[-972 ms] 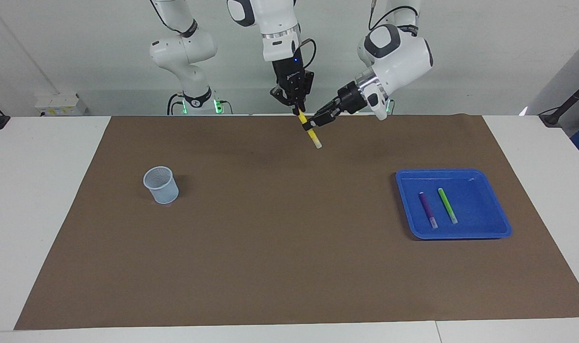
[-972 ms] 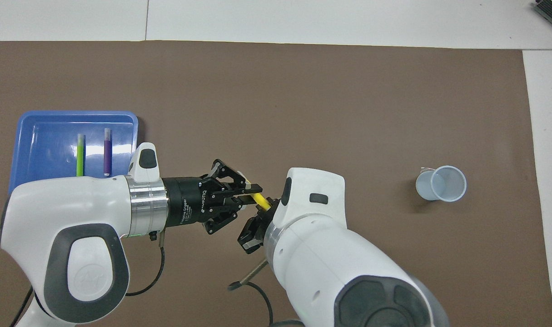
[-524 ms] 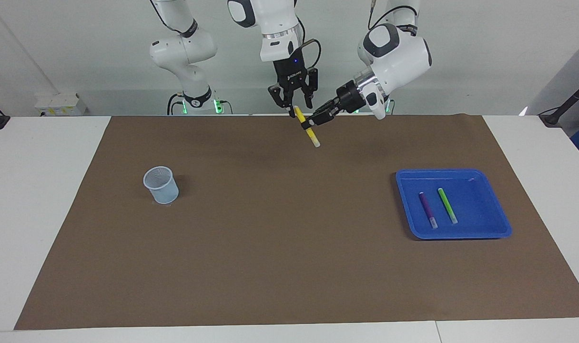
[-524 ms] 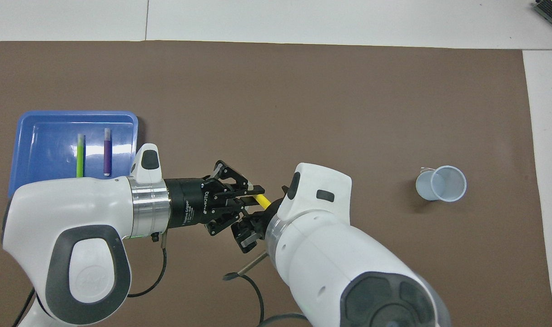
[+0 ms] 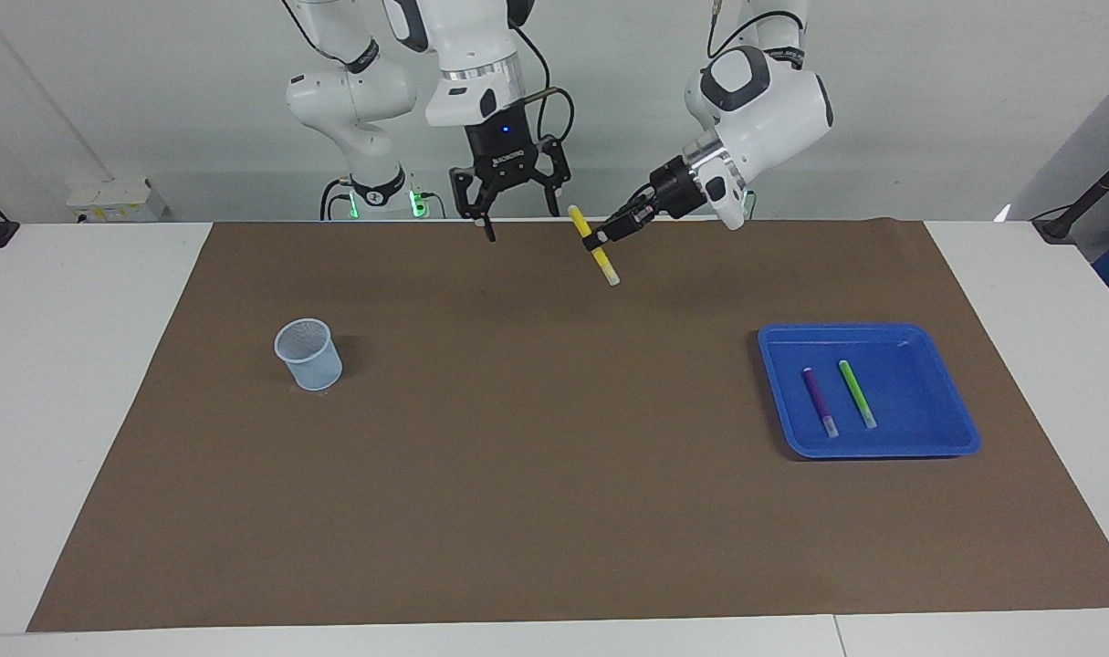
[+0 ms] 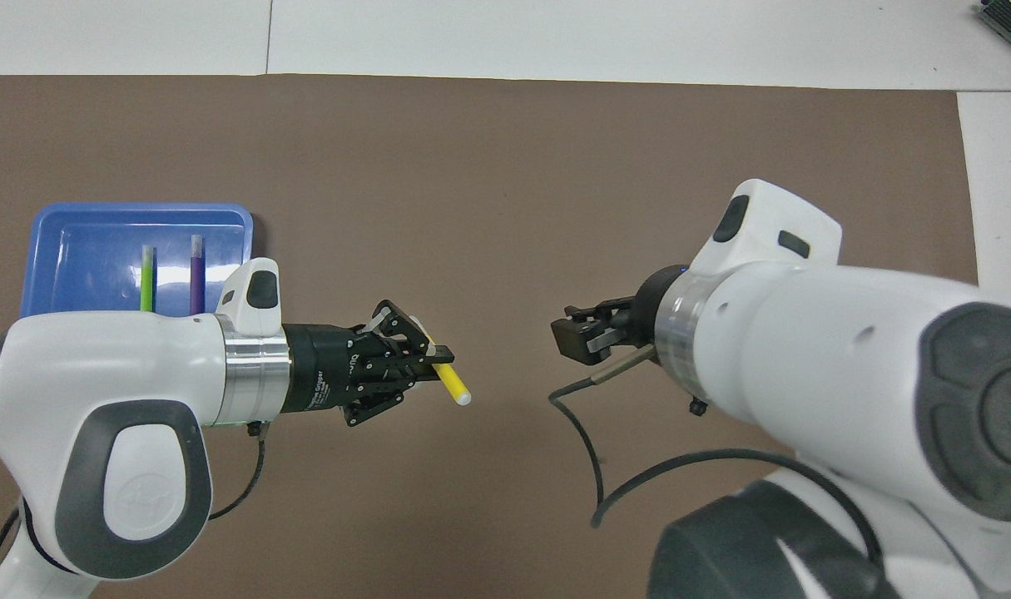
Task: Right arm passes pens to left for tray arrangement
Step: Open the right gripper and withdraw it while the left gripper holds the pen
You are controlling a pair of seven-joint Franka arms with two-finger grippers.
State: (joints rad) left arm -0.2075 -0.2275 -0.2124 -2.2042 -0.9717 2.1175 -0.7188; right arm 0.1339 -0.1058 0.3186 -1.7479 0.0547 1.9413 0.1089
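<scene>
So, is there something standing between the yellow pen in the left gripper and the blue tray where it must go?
Nothing visible. The left gripper holds the yellow pen over bare mat. The tray has free floor beside the purple pen and green pen. The right gripper hangs open, away from that path.

Plain pale wall (image 5: 928,91), white table (image 5: 88,383) w/ brown mat (image 5: 536,474)

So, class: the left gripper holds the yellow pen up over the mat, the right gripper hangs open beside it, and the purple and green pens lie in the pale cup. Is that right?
Not quite. The purple pen and green pen lie in the blue tray, not the cup; the facing view shows it. The rest holds: the left gripper holds the yellow pen over the mat, and the right gripper hangs open beside it.
</scene>
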